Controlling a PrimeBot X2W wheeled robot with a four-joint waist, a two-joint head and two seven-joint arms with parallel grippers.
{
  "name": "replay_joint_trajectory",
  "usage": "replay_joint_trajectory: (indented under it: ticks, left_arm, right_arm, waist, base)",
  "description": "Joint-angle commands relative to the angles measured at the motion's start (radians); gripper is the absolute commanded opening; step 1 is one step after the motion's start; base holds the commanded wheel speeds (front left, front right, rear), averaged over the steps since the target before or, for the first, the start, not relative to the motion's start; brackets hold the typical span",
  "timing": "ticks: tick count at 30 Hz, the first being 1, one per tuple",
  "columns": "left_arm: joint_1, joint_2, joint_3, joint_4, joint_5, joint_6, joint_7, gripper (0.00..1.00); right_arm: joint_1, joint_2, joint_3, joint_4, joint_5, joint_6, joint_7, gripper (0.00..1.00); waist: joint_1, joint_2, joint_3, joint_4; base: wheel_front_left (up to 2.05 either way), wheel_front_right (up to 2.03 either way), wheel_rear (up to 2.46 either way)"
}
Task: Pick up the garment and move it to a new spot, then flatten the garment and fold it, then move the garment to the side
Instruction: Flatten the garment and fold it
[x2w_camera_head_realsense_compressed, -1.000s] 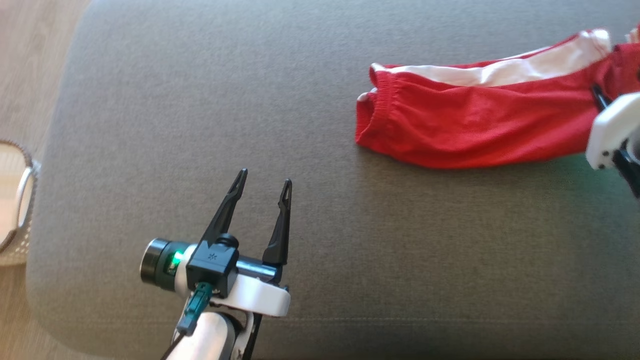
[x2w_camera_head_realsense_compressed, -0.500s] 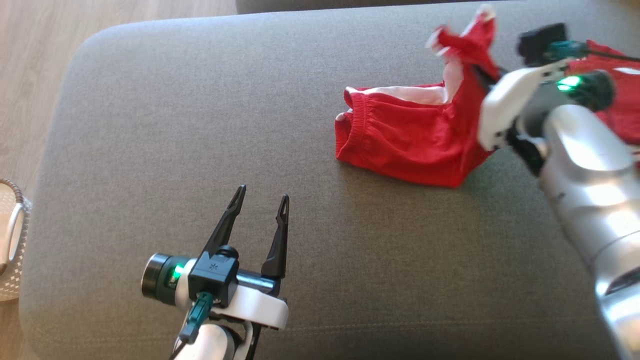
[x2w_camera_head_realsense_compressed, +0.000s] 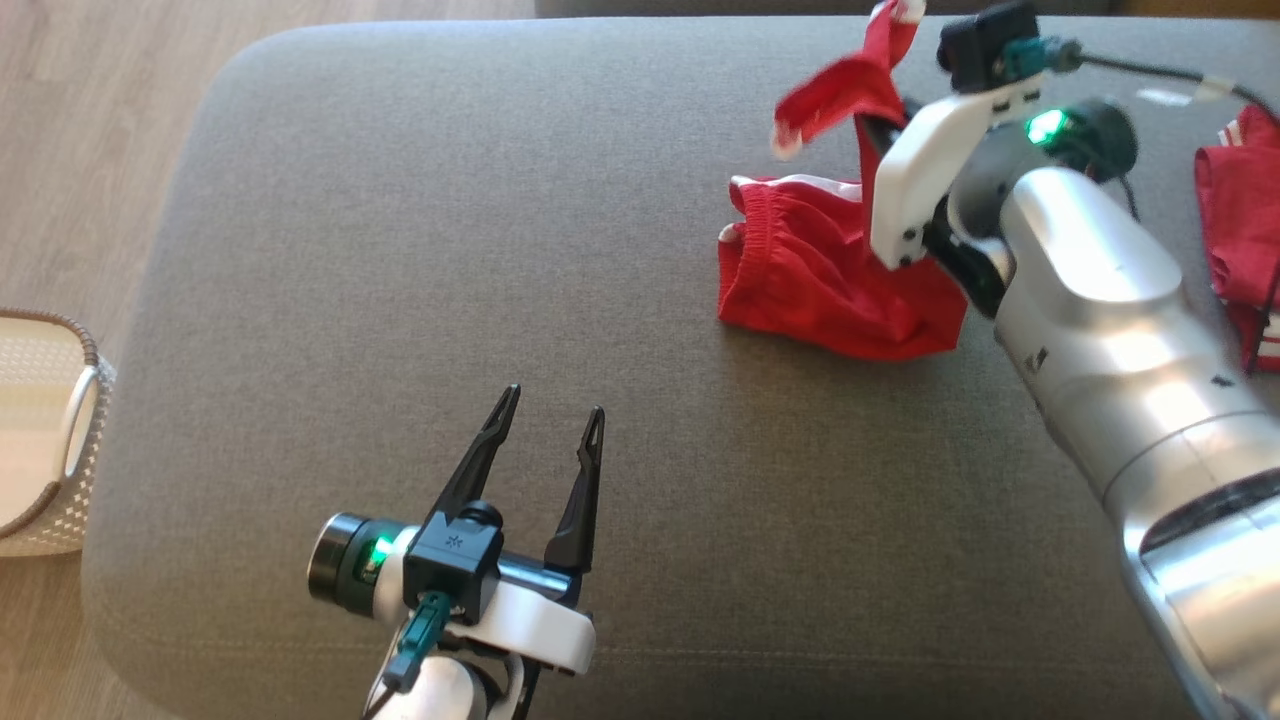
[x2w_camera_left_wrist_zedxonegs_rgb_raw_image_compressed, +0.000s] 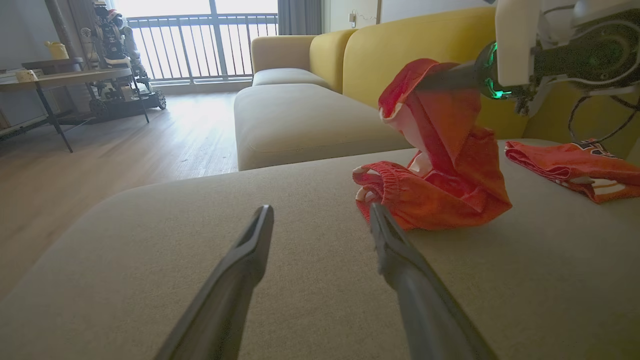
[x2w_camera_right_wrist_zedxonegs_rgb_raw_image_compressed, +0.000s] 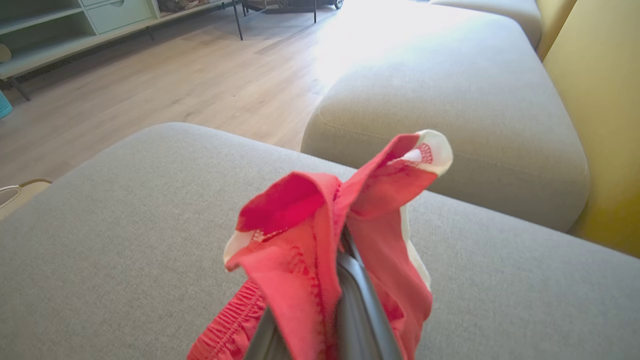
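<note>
Raised since a second ago: one end of the red garment (x2w_camera_head_realsense_compressed: 830, 300). It then lay stretched long and flat on the grey cushion (x2w_camera_head_realsense_compressed: 400, 250) and now stands up in a peak. My right forearm (x2w_camera_head_realsense_compressed: 1100, 330) has come in over the cushion from the right.

Entries, left to right:

1. Pale woven basket (x2w_camera_head_realsense_compressed: 40, 450) with a loop handle. It stands on the wooden floor (x2w_camera_head_realsense_compressed: 80, 120), just beside the cushion's left edge.

2. My left gripper (x2w_camera_head_realsense_compressed: 555, 400), low over the near part of the cushion. Its fingers are spread apart with nothing between them, and it sits well apart from the garment.

3. Garment, red with white trim. The elastic waistband end rests on the cushion with its opening facing left. From there the cloth climbs steeply to the right into the lifted fold. It lies in the far right part of the cushion.

4. My right gripper (x2w_camera_right_wrist_zedxonegs_rgb_raw_image_compressed: 350, 270), fingers pressed together and clamped on the garment's raised fold. Red cloth drapes down both sides of the fingers. Two white-edged ends flop out above the tips.

5. Second red garment (x2w_camera_head_realsense_compressed: 1235, 230) with white stripes. It lies flat at the cushion's far right, apart from the first.

6. Yellow sofa (x2w_camera_left_wrist_zedxonegs_rgb_raw_image_compressed: 400, 55), beyond the cushion in the left wrist view.
</note>
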Motion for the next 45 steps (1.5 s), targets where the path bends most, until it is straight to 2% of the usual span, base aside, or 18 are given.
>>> replay_joint_trajectory:
  ticks: [1,5,8,9,10,11,15,18,21,26,30,31,34,39,40,41,45]
  left_arm:
    - [-0.022,-0.006,0.025,-0.029,-0.005,0.000,-0.005,1.00]
    - [-0.015,-0.008,0.026,-0.028,-0.011,0.003,-0.005,1.00]
    - [-0.018,-0.009,0.021,-0.024,-0.015,-0.003,-0.005,1.00]
    - [-0.020,-0.009,0.019,-0.024,-0.015,-0.005,-0.005,1.00]
    - [-0.022,-0.010,0.017,-0.023,-0.015,-0.007,-0.005,1.00]
    - [-0.025,-0.010,0.015,-0.021,-0.015,-0.009,-0.005,1.00]
    - [-0.030,-0.011,0.015,-0.015,-0.013,-0.014,-0.005,1.00]
    - [-0.026,-0.011,0.018,-0.014,-0.012,-0.013,-0.005,1.00]
    - [-0.016,-0.011,0.025,-0.014,-0.012,-0.012,-0.005,1.00]
    - [0.000,-0.009,0.039,-0.022,-0.008,-0.009,-0.005,1.00]
    - [0.007,-0.009,0.040,-0.039,0.000,-0.010,-0.005,1.00]
    - [0.007,-0.009,0.040,-0.039,0.000,-0.010,-0.005,1.00]
    - [0.029,-0.009,0.059,-0.059,-0.007,0.001,-0.005,1.00]
    - [0.058,-0.008,0.080,-0.067,-0.017,0.000,-0.005,1.00]
    - [0.059,-0.008,0.079,-0.067,-0.017,-0.005,-0.005,1.00]
    - [0.059,-0.008,0.076,-0.067,-0.015,-0.009,-0.005,1.00]
    - [0.057,-0.009,0.072,-0.070,-0.007,-0.014,-0.005,1.00]
  right_arm:
    - [-0.043,0.026,-0.003,-0.021,-0.013,-0.001,-0.014,0.00]
    - [-0.034,0.027,-0.008,-0.015,-0.018,-0.001,-0.007,0.00]
    - [0.012,0.027,0.027,-0.061,0.011,-0.001,0.035,0.00]
    - [0.032,0.027,0.046,-0.088,0.027,-0.001,0.052,0.16]
    - [0.052,0.027,0.065,-0.120,0.048,-0.001,0.070,0.55]
    - [0.071,0.027,0.082,-0.152,0.071,-0.001,0.087,1.00]
    - [0.120,0.027,0.130,-0.252,0.147,-0.001,0.132,1.00]
    - [0.118,0.027,0.106,-0.280,0.149,-0.001,0.109,1.00]
    - [0.111,0.017,0.032,-0.278,0.101,-0.001,0.051,1.00]
    - [0.152,-0.087,-0.104,-0.300,-0.010,-0.001,-0.029,1.00]
    - [0.257,-0.133,-0.194,-0.352,-0.068,-0.001,-0.074,1.00]
    - [0.257,-0.133,-0.194,-0.352,-0.068,-0.001,-0.074,1.00]
    - [0.409,-0.131,-0.271,-0.459,-0.091,-0.001,-0.145,1.00]
    - [0.576,-0.093,-0.306,-0.595,-0.139,-0.001,-0.184,1.00]
    - [0.594,-0.086,-0.313,-0.605,-0.151,-0.001,-0.186,0.84]
    - [0.606,-0.082,-0.318,-0.610,-0.164,-0.001,-0.188,0.00]
    - [0.600,-0.073,-0.334,-0.593,-0.209,-0.001,-0.189,0.00]
  waist:
    - [0.0000,0.0000,-0.003,0.004]
    - [0.0000,0.0000,-0.008,0.011]
    - [0.0000,0.0000,-0.004,0.012]
    - [0.0000,0.0000,-0.002,0.011]
    - [0.0000,0.0000,0.001,0.009]
    - [0.0000,0.0000,0.003,0.008]
    - [0.0000,0.0000,0.006,-0.002]
    - [0.0000,0.0000,0.003,-0.012]
    - [0.0000,0.0000,-0.008,-0.024]
    - [0.0000,0.0000,-0.031,-0.053]
    - [0.0000,0.0000,-0.050,-0.067]
    - [0.0000,0.0000,-0.050,-0.067]
    - [0.0000,0.0000,-0.079,-0.081]
    - [0.0000,0.0000,-0.104,-0.086]
    - [0.0000,0.0000,-0.107,-0.079]
    - [0.0000,0.0000,-0.108,-0.070]
    - [0.0000,0.0000,-0.098,-0.037]
  base:
    - [0.00,0.00,0.00]
    - [0.00,0.00,0.00]
    - [0.00,0.00,0.00]
    - [0.00,0.00,0.00]
    - [0.00,0.00,0.00]
    - [0.00,0.00,0.00]
    - [0.00,0.00,0.00]
    - [0.00,0.00,0.00]
    - [0.00,0.00,0.00]
    - [0.00,0.00,0.00]
    - [0.00,0.00,0.00]
    - [0.00,0.00,0.00]
    - [0.00,0.00,0.00]
    - [0.00,0.00,0.00]
    - [0.00,0.00,0.00]
    - [0.00,0.00,0.00]
    - [0.00,0.00,0.00]
